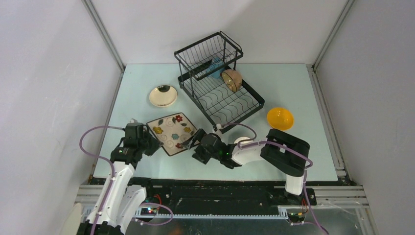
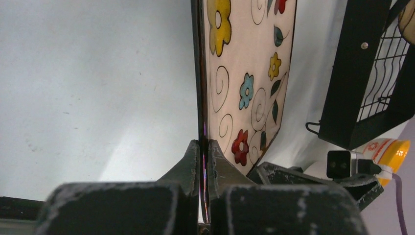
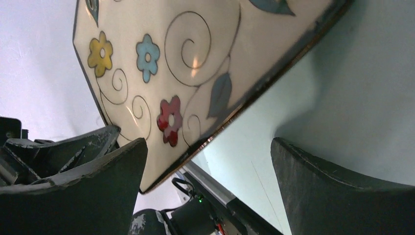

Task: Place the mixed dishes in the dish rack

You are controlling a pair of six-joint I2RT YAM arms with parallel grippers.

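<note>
The square cream floral plate (image 1: 172, 132) is held off the table, near the front left. My left gripper (image 1: 152, 145) is shut on its near-left edge; the left wrist view shows the plate (image 2: 247, 73) edge-on between the fingers (image 2: 218, 161). My right gripper (image 1: 188, 143) is open at the plate's near-right corner, its jaws wide with the plate's edge (image 3: 161, 73) between them, not gripped. The black wire dish rack (image 1: 220, 83) stands at the back centre, with a brown bowl (image 1: 232, 80) on its lower tray and a blue mug (image 1: 214, 67) under the raised basket.
A round cream plate (image 1: 163, 95) lies left of the rack. A yellow bowl (image 1: 280, 118) sits right of the rack. A white cup (image 1: 241, 142) is partly hidden behind my right arm. Grey walls close in the table on three sides.
</note>
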